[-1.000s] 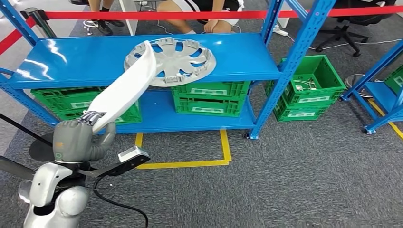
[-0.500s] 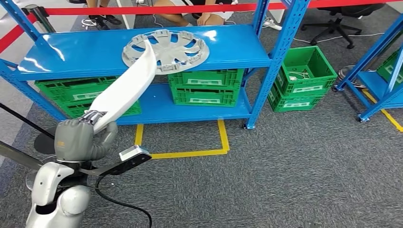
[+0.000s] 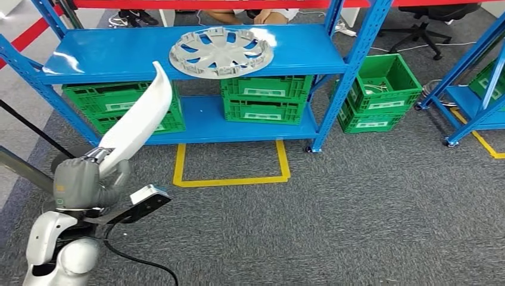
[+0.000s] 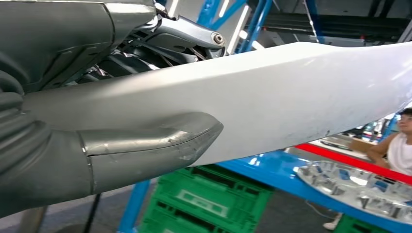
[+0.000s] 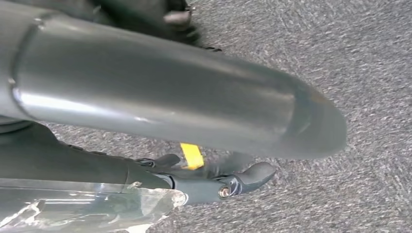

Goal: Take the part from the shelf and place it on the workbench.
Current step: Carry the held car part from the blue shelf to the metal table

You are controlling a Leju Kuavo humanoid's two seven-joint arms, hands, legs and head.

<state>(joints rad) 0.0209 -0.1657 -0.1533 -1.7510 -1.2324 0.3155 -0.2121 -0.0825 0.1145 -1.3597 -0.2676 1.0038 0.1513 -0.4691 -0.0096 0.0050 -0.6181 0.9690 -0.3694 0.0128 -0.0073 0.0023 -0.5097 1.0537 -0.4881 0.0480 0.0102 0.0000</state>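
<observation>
View pulled back, left hand [image 3: 83,182] gripping white part [image 3: 140,116], clear of shelf [image 3: 119,56] edge

left arm bent up at lower left, left hand [image 3: 83,182] gripping the white part [image 3: 140,116] thumb-over, part angled up and away; right hand [image 5: 194,121] hanging over floor, fingers apart, empty

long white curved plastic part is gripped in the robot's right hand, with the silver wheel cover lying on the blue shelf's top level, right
Not quite: the left hand grips the long white curved plastic part, as the head view shows. The silver wheel cover does lie on the top level of the blue shelf.
</observation>
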